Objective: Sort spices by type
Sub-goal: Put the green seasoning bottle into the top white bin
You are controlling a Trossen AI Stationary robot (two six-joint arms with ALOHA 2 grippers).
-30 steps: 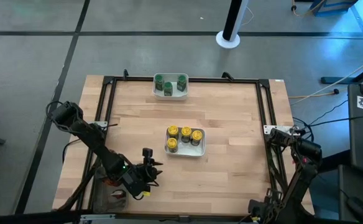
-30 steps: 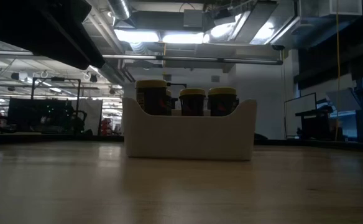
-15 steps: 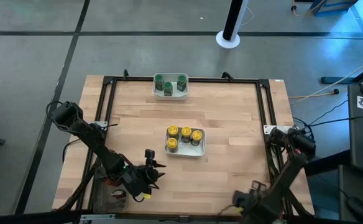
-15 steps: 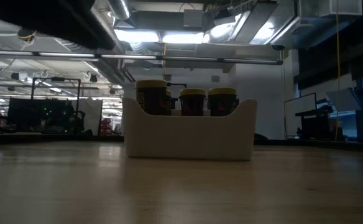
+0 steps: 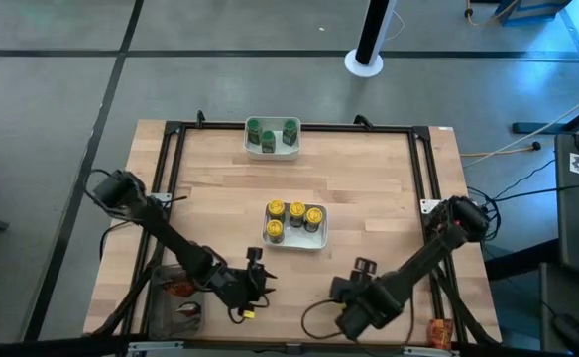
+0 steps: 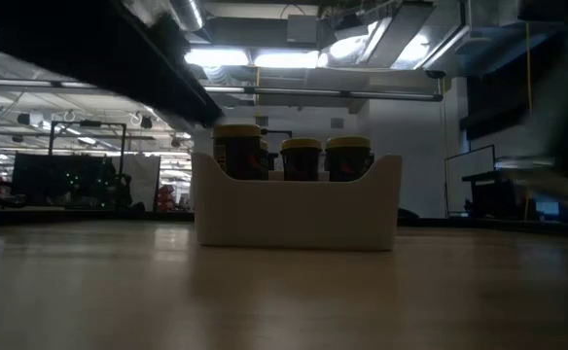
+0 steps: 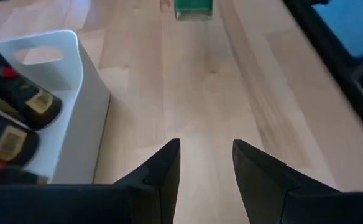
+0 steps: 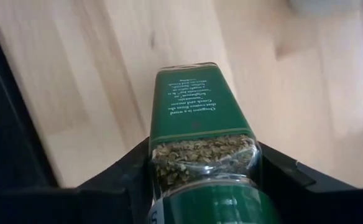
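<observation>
Between the right gripper's (image 8: 200, 180) dark fingers (image 8: 122, 171) sits a green-labelled jar of dried herbs (image 8: 197, 118), clamped at its glass body with the label end pointing out over the wooden table (image 5: 369, 188). That gripper hangs over the near part of the table, on the near-right of the white bowl (image 5: 294, 238) in the middle, well apart from it. Four yellow-capped jars (image 5: 296, 211) stand in that middle bowl. Beyond it, at the far edge, a second white bowl (image 5: 271, 151) holds three green-capped jars (image 5: 289, 127). On the near-left of the middle bowl, the left gripper (image 5: 257, 281) hovers with its fingers (image 7: 166, 171) parted about a third of the way and nothing between them; its wrist view shows bare wood in the gap. On the near side of the right arm, at the tabletop's near-right corner, lies something small and orange-brown (image 5: 177, 289), too small to tell apart.
</observation>
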